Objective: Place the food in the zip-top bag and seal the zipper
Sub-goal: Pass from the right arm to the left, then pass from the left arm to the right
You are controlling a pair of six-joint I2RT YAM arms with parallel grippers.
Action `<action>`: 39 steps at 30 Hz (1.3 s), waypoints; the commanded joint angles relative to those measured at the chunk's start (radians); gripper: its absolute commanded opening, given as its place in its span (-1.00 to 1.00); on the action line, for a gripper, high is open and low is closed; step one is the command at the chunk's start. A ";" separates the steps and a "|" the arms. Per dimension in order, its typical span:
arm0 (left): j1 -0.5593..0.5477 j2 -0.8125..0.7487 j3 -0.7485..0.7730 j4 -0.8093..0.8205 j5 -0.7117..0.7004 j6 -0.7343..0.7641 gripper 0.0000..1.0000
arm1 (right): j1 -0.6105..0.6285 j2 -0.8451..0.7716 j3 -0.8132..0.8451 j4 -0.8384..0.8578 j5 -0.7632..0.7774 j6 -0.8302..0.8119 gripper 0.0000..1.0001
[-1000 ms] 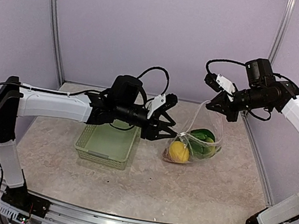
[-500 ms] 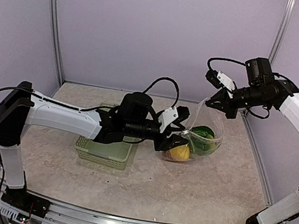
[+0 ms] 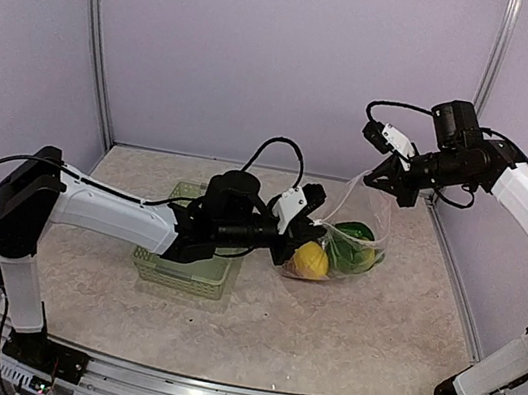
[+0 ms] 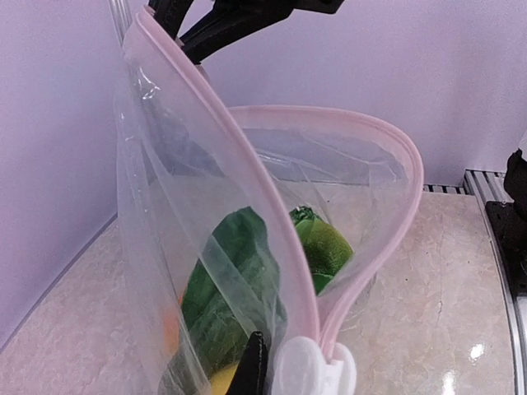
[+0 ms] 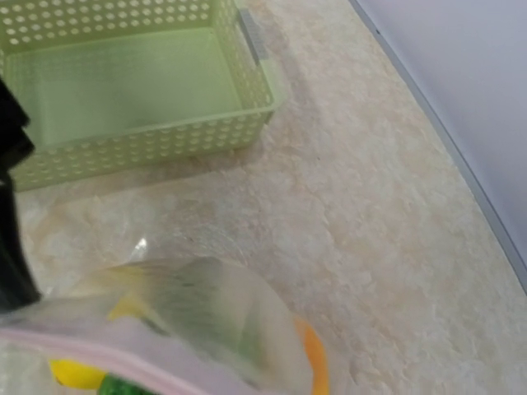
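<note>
Food (image 3: pixel 312 259) was all inside the zip-top bag (image 3: pixel 369 223), sitting on the bench just right of the basket (image 3: pixel 157 263). Zipper (image 4: pixel 247 181) gaped wide though. Left fingers (image 4: pixel 303 369) pinched its basket-side end, and right fingers (image 3: pixel 380 182) clamped the far corner. Only the sealing was left, I'd say.

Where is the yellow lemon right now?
In the top view, the yellow lemon sits inside the clear bag, right of centre on the table, beside the green pieces and just right of the pale green basket.
</note>
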 commanded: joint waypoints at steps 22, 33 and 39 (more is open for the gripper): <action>0.088 -0.145 0.069 -0.277 0.006 -0.148 -1.00 | 0.049 -0.038 0.039 -0.281 -0.118 -0.154 -0.34; 0.062 -0.105 0.189 -0.382 -0.069 -0.295 -1.00 | 0.218 -0.038 -0.053 -0.153 0.014 0.020 -0.11; 0.058 -0.113 0.196 -0.386 -0.078 -0.326 -1.00 | 0.221 -0.018 -0.071 -0.096 0.084 0.090 -0.05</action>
